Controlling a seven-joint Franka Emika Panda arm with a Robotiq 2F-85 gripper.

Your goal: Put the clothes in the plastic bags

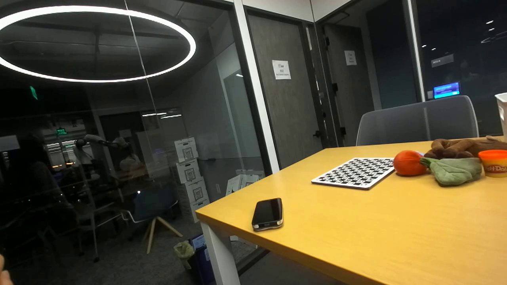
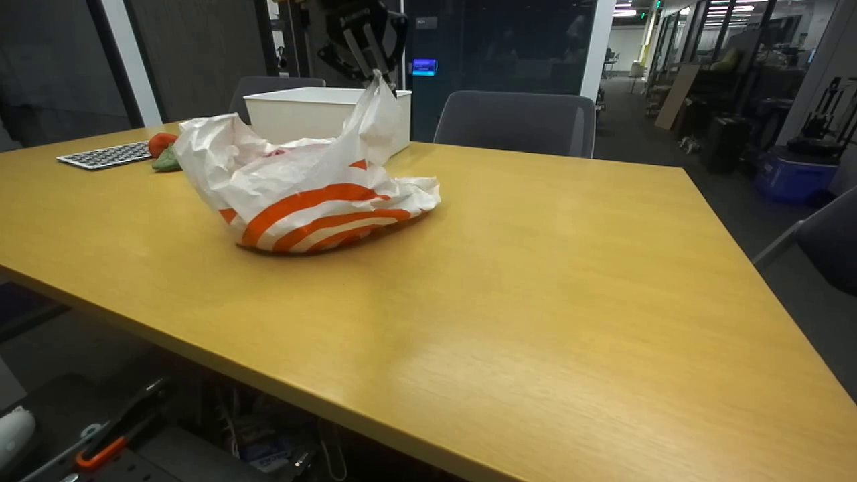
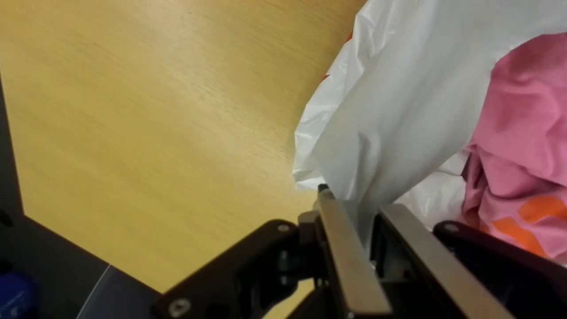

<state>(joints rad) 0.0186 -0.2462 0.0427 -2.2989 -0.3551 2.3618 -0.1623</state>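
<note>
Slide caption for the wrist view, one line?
Black two-fingered gripper pinches a white plastic bag on a yellow wood-grained table, pink orange-printed cloth inside the bag.

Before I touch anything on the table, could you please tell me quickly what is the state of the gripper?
Gripper: closed, holding a raised edge of the white plastic bag.

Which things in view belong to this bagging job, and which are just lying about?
Part of the job:
plastic bag, white with orange stripes
pink clothing inside it
hand, closed on the bag

Apparently just lying about:
phone
patterned board
round red item
green item
brown item
Play-Doh tub
white bin
</note>
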